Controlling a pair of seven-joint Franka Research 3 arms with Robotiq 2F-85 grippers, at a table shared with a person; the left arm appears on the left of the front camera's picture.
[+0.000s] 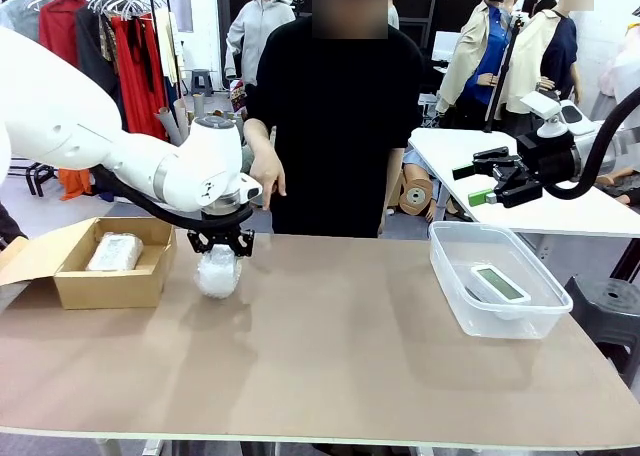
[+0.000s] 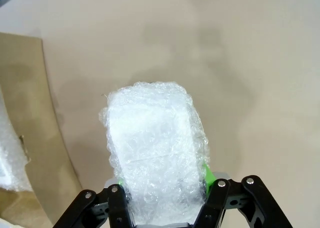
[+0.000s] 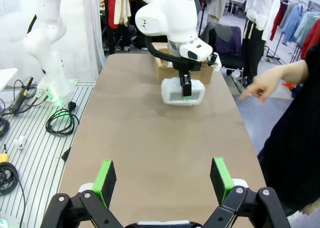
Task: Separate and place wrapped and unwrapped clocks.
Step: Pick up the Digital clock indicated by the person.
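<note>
Brown laminate covers the counter [image 1: 330, 356], bare across its middle and near edge. Behind it stands a person [image 1: 335, 116] in black, one hand [image 1: 268, 173] hanging just past the far edge; clothes racks [image 1: 110, 36] fill the room at the back left, and a white table [image 1: 520, 191] stands at the back right.

At the counter's left edge sits an open cardboard box [image 1: 105, 271] with one wrapped clock [image 1: 115, 251] lying inside it. Just right of the box, near the far edge, the left arm [image 1: 90, 136] reaches in from the left and bends down at the wrist, so that the left gripper [image 1: 220, 244] points straight down at the counter. Its fingers [image 2: 207, 174] are clenched on a second wrapped clock [image 1: 218, 273], a white bubble-wrap bundle; the left wrist view shows the green pads pressed into both sides of the wrap. The bundle's lower end is at the counter, whether touching it I cannot tell.

Toward the right edge stands a clear plastic tub [image 1: 455, 306] with the bare clock [image 1: 498, 283] lying flat inside, screen up.

Above and beyond the counter's far right corner, the right arm [image 1: 600, 141] holds the right gripper [image 1: 490, 181] level, pointing left, well apart from the tub. Its fingers [image 3: 106, 180] are spread wide with nothing between them.
</note>
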